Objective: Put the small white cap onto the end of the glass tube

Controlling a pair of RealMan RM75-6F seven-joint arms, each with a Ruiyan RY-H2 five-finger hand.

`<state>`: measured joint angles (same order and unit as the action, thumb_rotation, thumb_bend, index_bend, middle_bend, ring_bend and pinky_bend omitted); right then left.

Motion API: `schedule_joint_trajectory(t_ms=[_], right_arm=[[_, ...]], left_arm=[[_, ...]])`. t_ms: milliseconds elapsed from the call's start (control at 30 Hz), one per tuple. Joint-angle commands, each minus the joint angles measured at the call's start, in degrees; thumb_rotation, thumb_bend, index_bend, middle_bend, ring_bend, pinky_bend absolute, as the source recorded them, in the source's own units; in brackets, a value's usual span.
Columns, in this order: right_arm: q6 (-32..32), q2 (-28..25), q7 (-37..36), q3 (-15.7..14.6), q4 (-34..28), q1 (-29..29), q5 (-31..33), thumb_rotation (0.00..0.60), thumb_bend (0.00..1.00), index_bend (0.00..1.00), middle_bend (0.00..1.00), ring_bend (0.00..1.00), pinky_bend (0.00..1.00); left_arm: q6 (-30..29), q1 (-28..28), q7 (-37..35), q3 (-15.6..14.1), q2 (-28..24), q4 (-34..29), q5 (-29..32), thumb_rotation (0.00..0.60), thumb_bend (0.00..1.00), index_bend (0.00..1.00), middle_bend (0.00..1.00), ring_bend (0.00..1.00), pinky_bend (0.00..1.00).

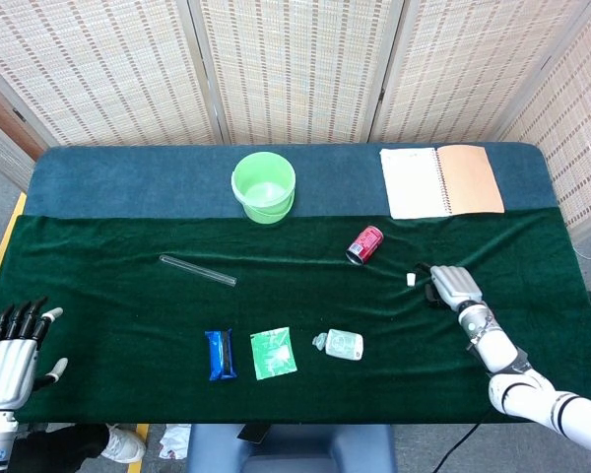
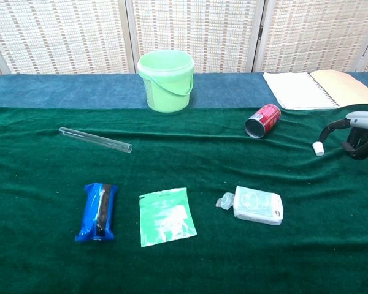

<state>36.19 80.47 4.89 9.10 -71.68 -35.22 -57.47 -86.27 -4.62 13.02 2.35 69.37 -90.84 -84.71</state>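
The small white cap point(image 1: 411, 280) point(image 2: 319, 148) lies on the green cloth, right of centre. My right hand point(image 1: 451, 286) point(image 2: 359, 131) hovers just to its right, one finger arched toward the cap and the other fingers curled downward, holding nothing. The glass tube point(image 1: 198, 270) point(image 2: 95, 139) lies flat at the left of the cloth, far from the cap. In the head view my left hand point(image 1: 10, 355) is over the table's front left corner, fingers spread and empty. The chest view does not show it.
A green bucket point(image 1: 264, 185) point(image 2: 165, 79) stands at the back centre, an open notebook point(image 1: 441, 180) point(image 2: 322, 89) at the back right. A red can point(image 1: 364, 244) point(image 2: 262, 120) lies left of the cap. A blue packet point(image 2: 98, 211), green sachet point(image 2: 167, 215) and tissue pack point(image 2: 256, 204) lie near the front.
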Motion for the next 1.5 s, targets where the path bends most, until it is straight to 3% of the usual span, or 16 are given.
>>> schedule_joint_trajectory(t_ms=[33,667,1133,1500], right_arm=[[-0.4,0.3,0.0,-0.4,0.3,-0.4,0.2,0.6,0.8,0.23,0.87,1.0,0.98],[6.8,-3.7,4.5,-4.1,-11.1,1.5,-1.9,0.6,0.8,0.23,0.87,1.0,0.98],[10.1,-5.0,8.3,-5.9,-13.5,2.8,0.7,0.6,0.8,0.23,0.87,1.0,0.98],[11.6,-4.7,7.4,-5.5,-13.5,3.0,-0.8,0.6,0.8,0.23,0.87,1.0,0.98]], left_arm=[[0.2,0.0,0.0,-0.1,0.1,0.1,0.1,0.6,0.28,0.23,0.12,0.1,0.0],[1.1,0.0,-0.7,-0.5,0.5,0.6,0.2,0.6,0.28,0.25,0.12,0.11,0.0],[1.4,0.0,-1.3,-0.8,0.6,1.0,0.2,0.6,0.28,0.25,0.13,0.12,0.0],[1.4,0.1,-1.9,-0.8,0.7,1.5,0.2,0.6,0.28,0.25,0.12,0.12,0.0]])
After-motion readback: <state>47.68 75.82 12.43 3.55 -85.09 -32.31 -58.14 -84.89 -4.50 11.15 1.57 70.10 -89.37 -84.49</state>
